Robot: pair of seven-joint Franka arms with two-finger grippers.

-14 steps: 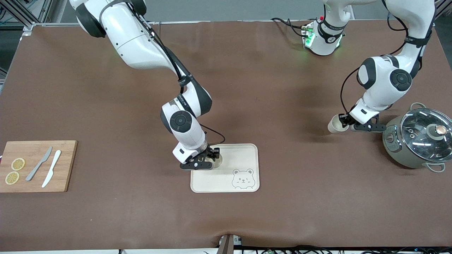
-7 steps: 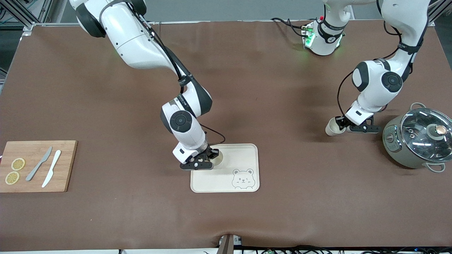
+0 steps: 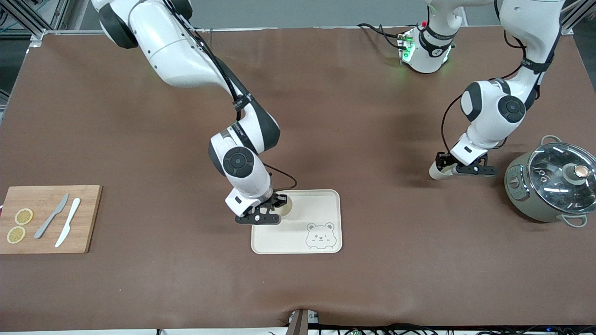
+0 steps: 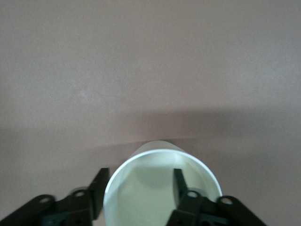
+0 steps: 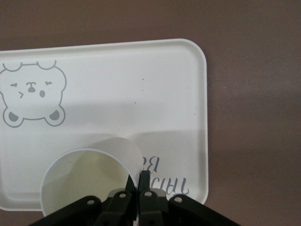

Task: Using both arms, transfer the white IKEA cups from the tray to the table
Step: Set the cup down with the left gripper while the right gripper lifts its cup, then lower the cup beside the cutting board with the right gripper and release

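Note:
The cream tray with a bear drawing (image 3: pixel 312 204) lies near the table's middle. My right gripper (image 3: pixel 274 210) is shut on the rim of one white cup (image 3: pixel 285 209) at the tray's corner farthest from the front camera. In the right wrist view the gripper (image 5: pixel 141 175) pinches the cup (image 5: pixel 84 179) over the tray (image 5: pixel 141 94); I cannot tell if the cup touches it. My left gripper (image 3: pixel 448 168) is letting go of the second white cup (image 3: pixel 435 172), tilted, low over bare table beside the pot. In the left wrist view the gripper (image 4: pixel 138 176) has one finger outside the cup (image 4: pixel 150 197) and one inside.
A grey-green pot with a glass lid (image 3: pixel 551 181) stands at the left arm's end, close to the left gripper. A wooden cutting board (image 3: pixel 84 218) with two knives and lemon slices lies at the right arm's end.
My left arm has come a little lower beside the pot, and its gripper has begun to open. My right gripper and its cup have barely moved.

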